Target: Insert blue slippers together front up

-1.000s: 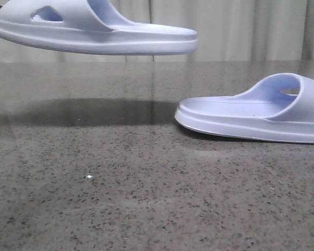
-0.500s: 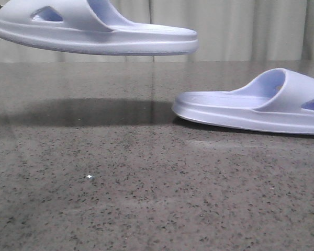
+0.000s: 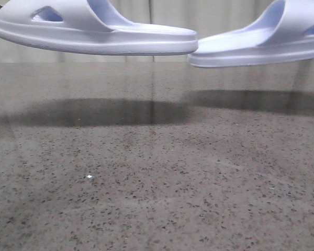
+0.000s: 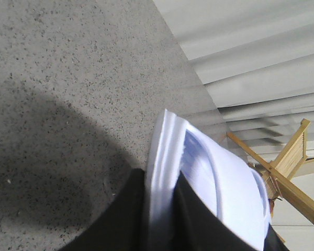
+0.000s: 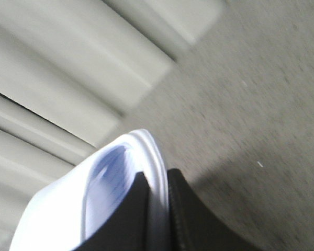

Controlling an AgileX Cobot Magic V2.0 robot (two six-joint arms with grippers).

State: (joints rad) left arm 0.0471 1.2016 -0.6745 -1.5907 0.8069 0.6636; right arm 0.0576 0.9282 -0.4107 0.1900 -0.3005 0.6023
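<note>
Two pale lavender-blue slippers hang in the air above the dark speckled table. The left slipper is at upper left in the front view, level, its end pointing right. The right slipper is at upper right, tilted, its end pointing left and almost meeting the other's tip. My left gripper is shut on the left slipper's sole edge. My right gripper is shut on the right slipper's sole edge. Only a bit of the left gripper shows in the front view, at the upper left edge.
Pale curtains hang behind the table. A wooden frame stands beyond the table in the left wrist view. Each slipper casts a dark shadow on the tabletop beneath it.
The right slipper has been lifted off the table, from resting at the right to hanging in the air level with the left one. The left slipper has not moved.
</note>
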